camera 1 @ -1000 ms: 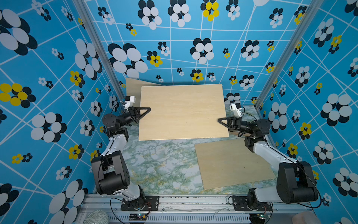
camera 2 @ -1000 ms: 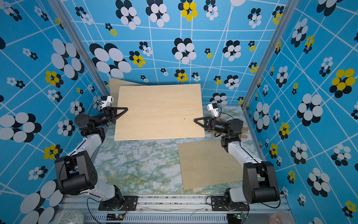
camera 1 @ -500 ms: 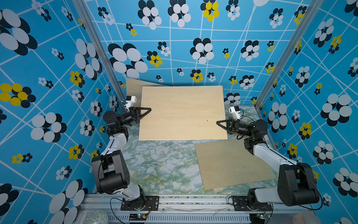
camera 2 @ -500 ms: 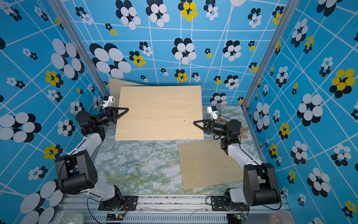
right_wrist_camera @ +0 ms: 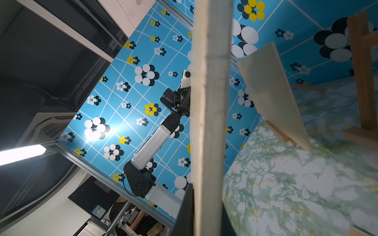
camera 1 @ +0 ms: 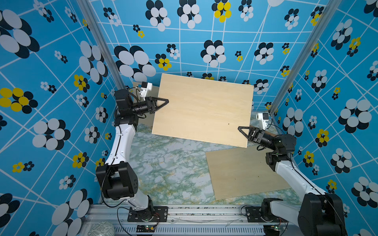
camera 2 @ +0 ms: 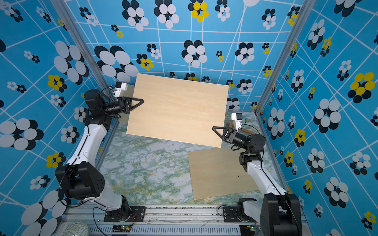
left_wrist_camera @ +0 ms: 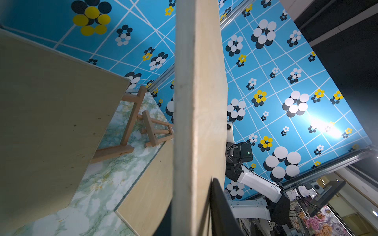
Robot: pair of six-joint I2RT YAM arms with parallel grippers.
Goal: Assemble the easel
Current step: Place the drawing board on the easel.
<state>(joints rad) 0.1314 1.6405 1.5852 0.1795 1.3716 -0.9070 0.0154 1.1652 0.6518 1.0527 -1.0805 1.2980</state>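
Plywood board (camera 1: pixel 202 110) hangs tilted above the desk (camera 1: pixel 163 167), clear of it. The left gripper (camera 1: pixel 166 101) pinches one short edge; the right gripper (camera 1: pixel 241 129) pinches the opposite edge. Step in hand: two-arm carry. The next move likely requires matched travel to the easel frame (left_wrist_camera: pixel 133 116) standing on the desk.

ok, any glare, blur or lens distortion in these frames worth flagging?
Left wrist view: blown-out glare patch on the blue wall; the held board sits so near the lens that its edge is soft. Right wrist view: a similar hotspot on the blue wall, the lamp strip is clipped white, and the board edge is blurred too. Both top views: even light, sharp, wall grid lines bowed by the wide angle.
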